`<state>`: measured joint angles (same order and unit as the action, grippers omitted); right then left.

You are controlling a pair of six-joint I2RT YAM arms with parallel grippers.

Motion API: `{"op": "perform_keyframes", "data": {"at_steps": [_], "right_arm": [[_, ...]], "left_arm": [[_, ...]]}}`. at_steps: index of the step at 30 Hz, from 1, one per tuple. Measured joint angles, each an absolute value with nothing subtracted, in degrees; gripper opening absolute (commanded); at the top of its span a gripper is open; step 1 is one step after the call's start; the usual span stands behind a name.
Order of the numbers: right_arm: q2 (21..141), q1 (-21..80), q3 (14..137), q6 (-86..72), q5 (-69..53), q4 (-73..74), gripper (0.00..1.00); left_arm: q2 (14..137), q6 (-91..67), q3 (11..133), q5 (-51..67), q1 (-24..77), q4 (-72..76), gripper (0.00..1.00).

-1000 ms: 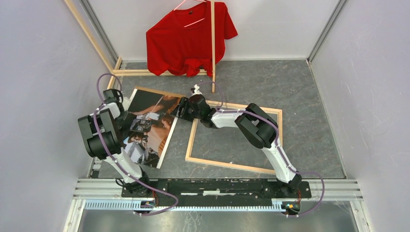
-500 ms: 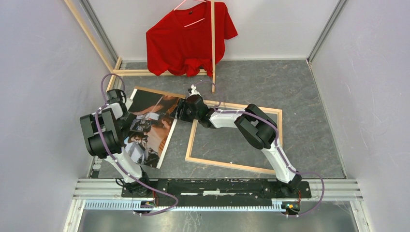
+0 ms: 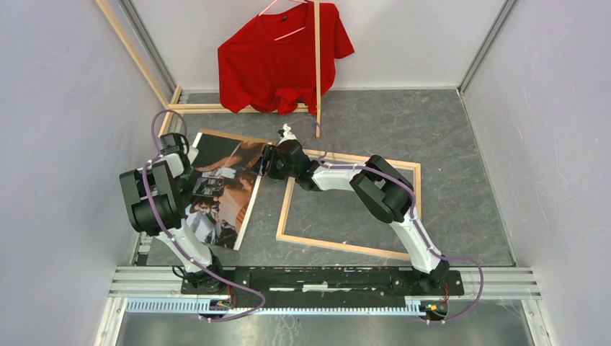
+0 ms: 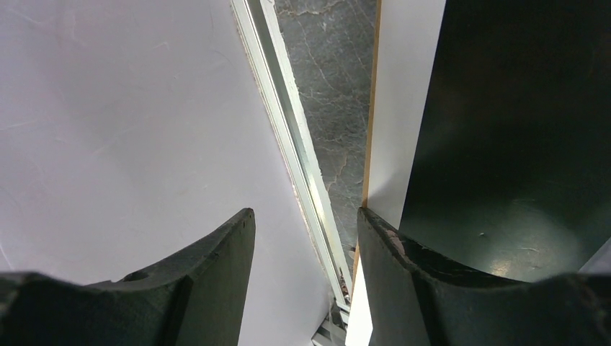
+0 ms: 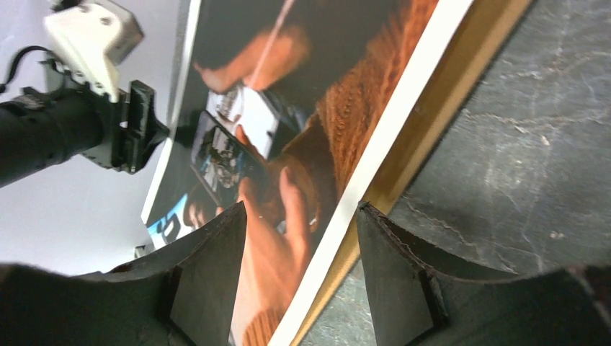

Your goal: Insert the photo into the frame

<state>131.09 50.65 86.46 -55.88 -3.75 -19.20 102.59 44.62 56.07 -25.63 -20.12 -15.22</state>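
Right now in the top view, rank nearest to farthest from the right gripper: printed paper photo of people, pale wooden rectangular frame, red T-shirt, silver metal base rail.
1. Printed paper photo: its right edge sits at the right gripper.
2. Pale wooden rectangular frame: just to its right.
3. Red T-shirt: hanging at the back.
4. Silver metal base rail: near edge.

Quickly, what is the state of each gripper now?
Left gripper: open, holding nothing.
Right gripper: open, at the edge of the photo, holding nothing.
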Motion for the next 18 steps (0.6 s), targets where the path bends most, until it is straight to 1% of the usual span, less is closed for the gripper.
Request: {"op": "perform_keyframes", "data": {"at_steps": [9,18], "right_arm": [[127.0,50.9,85.7,-56.1,-4.6,-23.4,0.64],[127.4,50.5,85.7,-58.4,-6.6,-27.2,0.63]], "left_arm": [[102.7,44.7,55.9,-26.3,-19.8,-15.0,0.62],[102.7,44.7,55.9,-26.7,-19.6,-14.9,0.62]]}}
